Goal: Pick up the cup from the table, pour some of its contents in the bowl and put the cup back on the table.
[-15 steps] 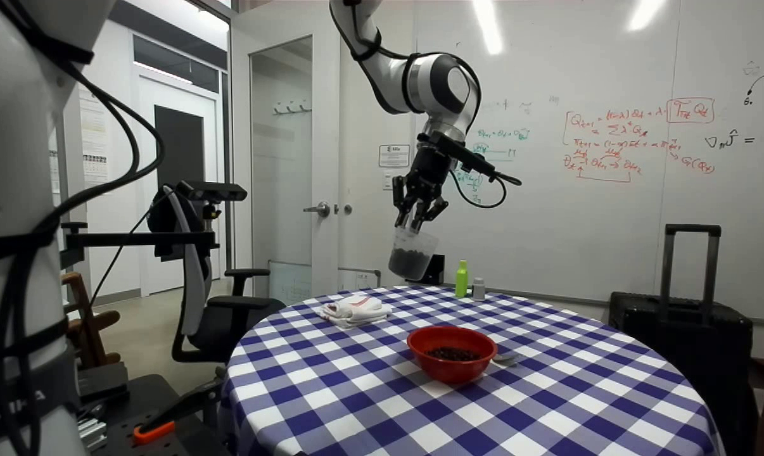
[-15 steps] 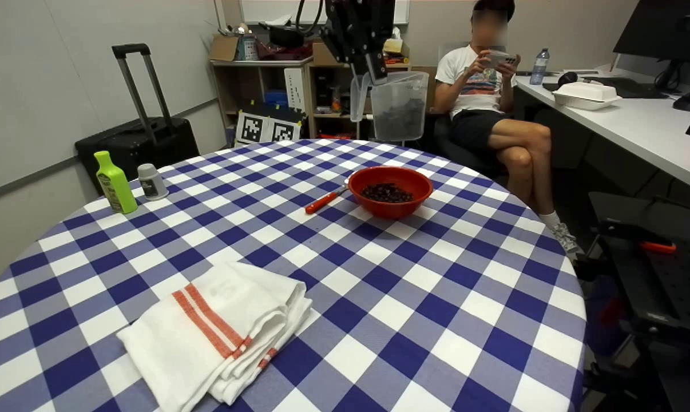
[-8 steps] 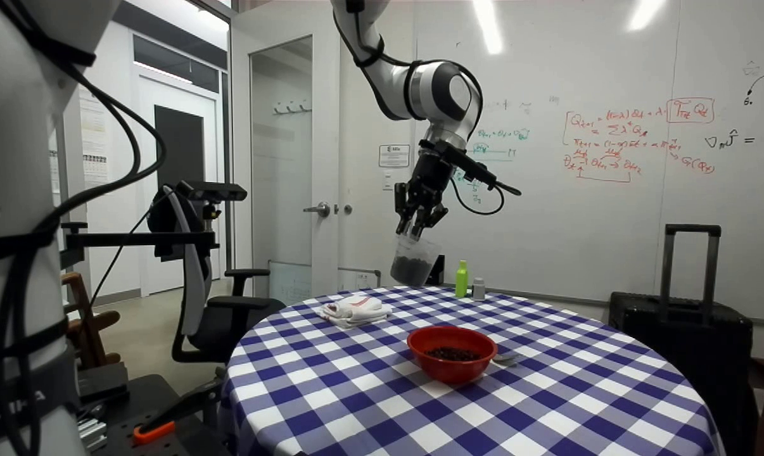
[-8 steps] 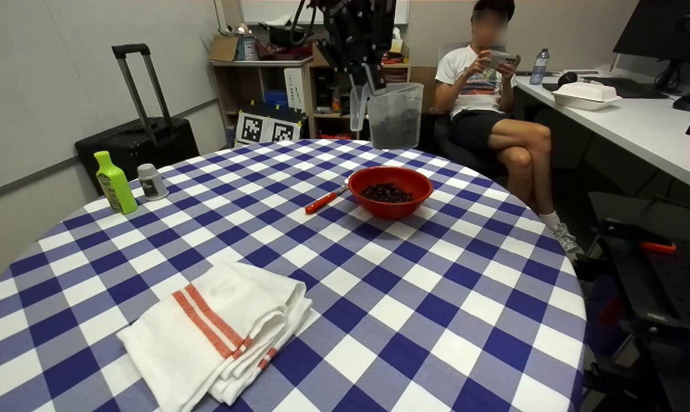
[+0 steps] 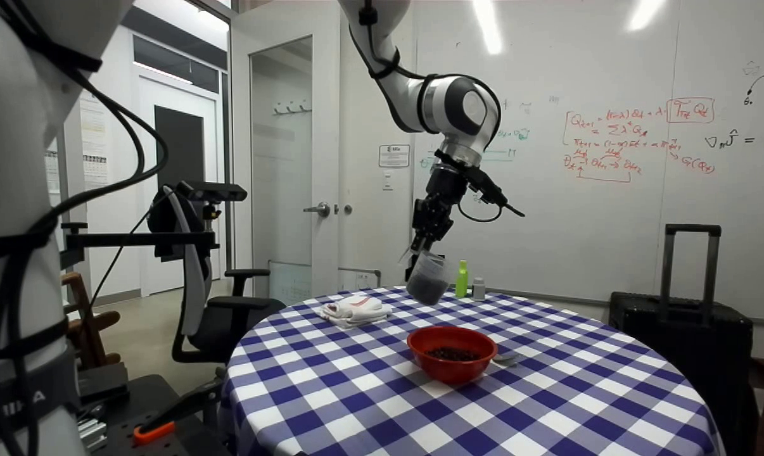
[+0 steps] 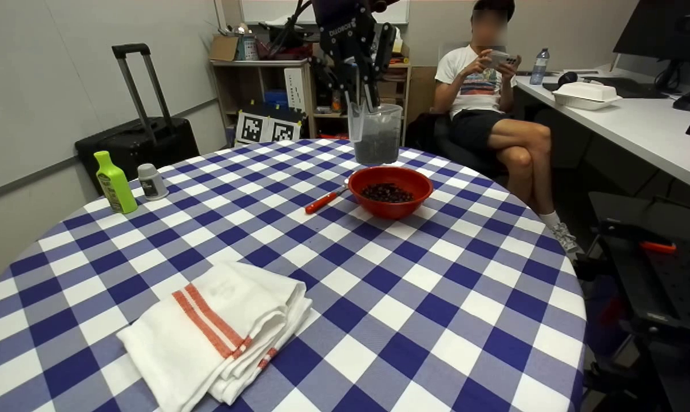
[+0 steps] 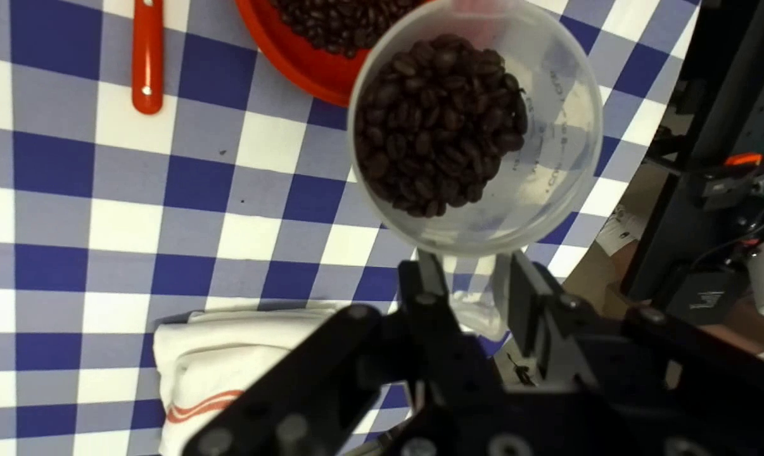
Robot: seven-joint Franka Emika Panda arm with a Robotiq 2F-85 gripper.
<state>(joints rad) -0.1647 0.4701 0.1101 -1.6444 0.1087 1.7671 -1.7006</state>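
Note:
The clear plastic cup (image 5: 429, 280) holds dark coffee beans and hangs tilted above the table. It also shows in an exterior view (image 6: 377, 140) and in the wrist view (image 7: 556, 152), where the beans lie heaped to one side. My gripper (image 7: 471, 278) is shut on the cup's handle; in both exterior views it (image 5: 418, 252) (image 6: 361, 94) is above the cup. The red bowl (image 5: 452, 373) stands on the table with dark beans in it. It shows below the cup in an exterior view (image 6: 391, 212) and partly behind the cup's rim in the wrist view (image 7: 306, 69).
A red-handled spoon (image 6: 323, 202) lies beside the bowl. A folded white towel (image 6: 213, 337), a green bottle (image 6: 116, 186) and a grey shaker (image 6: 152, 183) are on the checkered table (image 6: 413, 355). A person (image 6: 476, 86) sits beyond the table.
My gripper and the cup have moved lower and closer to the bowl. The gripper has turned, so the cup's handle faces a different way. The bowl has not moved.

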